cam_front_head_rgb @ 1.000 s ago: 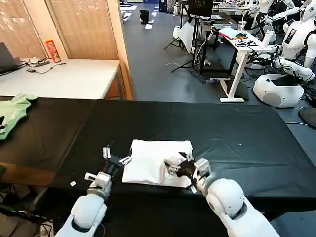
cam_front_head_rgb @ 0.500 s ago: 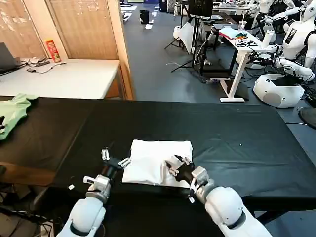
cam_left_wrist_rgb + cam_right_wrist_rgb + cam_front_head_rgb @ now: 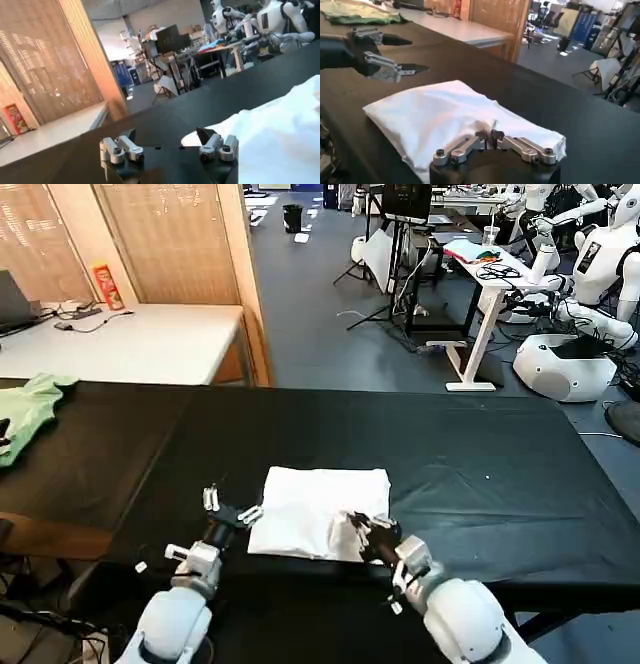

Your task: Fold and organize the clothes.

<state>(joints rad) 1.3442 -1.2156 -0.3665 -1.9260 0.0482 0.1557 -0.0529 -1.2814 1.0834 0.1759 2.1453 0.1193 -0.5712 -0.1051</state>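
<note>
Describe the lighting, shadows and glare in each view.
Head view: even overhead light; the shirt stands bright on the matte black table, with little glare; the open left hand is beside its left edge, the shut right hand at its near edge. Left wrist view: the slatted screen is brightly lit, the table dim. Right wrist view: soft shadows mark the shirt's creases; the metal fingers catch highlights.

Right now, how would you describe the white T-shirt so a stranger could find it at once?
Look at the long black table, near its front edge, in the middle. The white T-shirt lies there folded into a compact rectangle, between the open left hand and the shut right hand. Unlike the light-green garment at the table's far left, it is plain white.
</note>
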